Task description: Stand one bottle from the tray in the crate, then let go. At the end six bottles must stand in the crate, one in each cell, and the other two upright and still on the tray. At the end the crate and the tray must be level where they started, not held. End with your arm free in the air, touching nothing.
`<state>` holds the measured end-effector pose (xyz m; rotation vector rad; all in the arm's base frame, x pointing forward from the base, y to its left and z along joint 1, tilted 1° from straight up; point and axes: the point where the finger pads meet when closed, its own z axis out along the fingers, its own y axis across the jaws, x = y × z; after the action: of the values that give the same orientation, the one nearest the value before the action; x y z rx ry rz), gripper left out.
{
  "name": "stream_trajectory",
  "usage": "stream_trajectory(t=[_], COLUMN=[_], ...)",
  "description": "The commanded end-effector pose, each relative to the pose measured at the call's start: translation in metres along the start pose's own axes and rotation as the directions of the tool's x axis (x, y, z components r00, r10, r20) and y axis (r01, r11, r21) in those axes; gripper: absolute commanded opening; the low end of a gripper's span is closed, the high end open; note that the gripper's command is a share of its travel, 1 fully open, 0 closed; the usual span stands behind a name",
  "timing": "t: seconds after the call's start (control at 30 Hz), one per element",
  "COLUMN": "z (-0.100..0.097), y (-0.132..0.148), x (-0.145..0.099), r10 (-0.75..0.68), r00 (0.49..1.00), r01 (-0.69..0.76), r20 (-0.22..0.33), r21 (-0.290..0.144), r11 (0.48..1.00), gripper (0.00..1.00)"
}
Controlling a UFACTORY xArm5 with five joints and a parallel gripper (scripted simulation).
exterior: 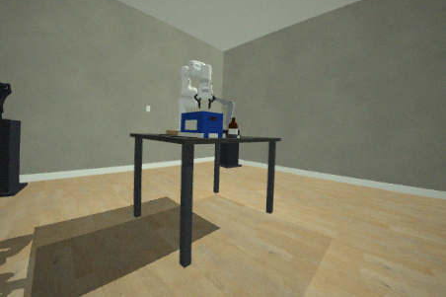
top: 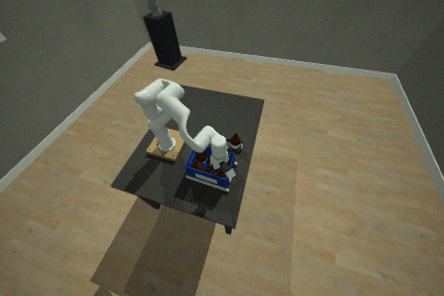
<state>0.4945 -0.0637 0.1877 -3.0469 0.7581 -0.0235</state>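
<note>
A blue crate stands on the dark table and holds several brown bottles. It also shows in the exterior view as a blue box. My gripper hangs just above the crate's top, fingers apart with nothing between them. In the top view the white wrist covers the crate's right side and the fingers are hidden. A brown bottle stands upright on the tray to the right of the crate; it also shows in the top view.
The arm's base sits on a wooden plate at the table's left. A black pedestal stands by the far wall. The table has thin dark legs on a wooden floor.
</note>
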Motion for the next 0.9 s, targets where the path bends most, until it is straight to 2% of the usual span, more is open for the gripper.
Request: stream_trajectory(t=[0.0,0.4,0.77,0.8,0.87], z=[-0.011,-0.024,-0.026,-0.026,-0.026], y=[0.0,0.0,0.0,0.0,0.0], x=[0.001,0.001,0.001,0.001,0.001], r10=[0.0,0.0,0.0,0.0,0.0], r00=[1.0,1.0,1.0,1.0,1.0], r01=[0.0,0.0,0.0,0.0,0.0], r20=[-0.003,-0.003,-0.003,-0.003,-0.003], r21=[0.001,0.001,0.001,0.001,0.001], r11=[1.0,1.0,1.0,1.0,1.0], gripper=[0.65,0.65,0.65,0.0,0.0])
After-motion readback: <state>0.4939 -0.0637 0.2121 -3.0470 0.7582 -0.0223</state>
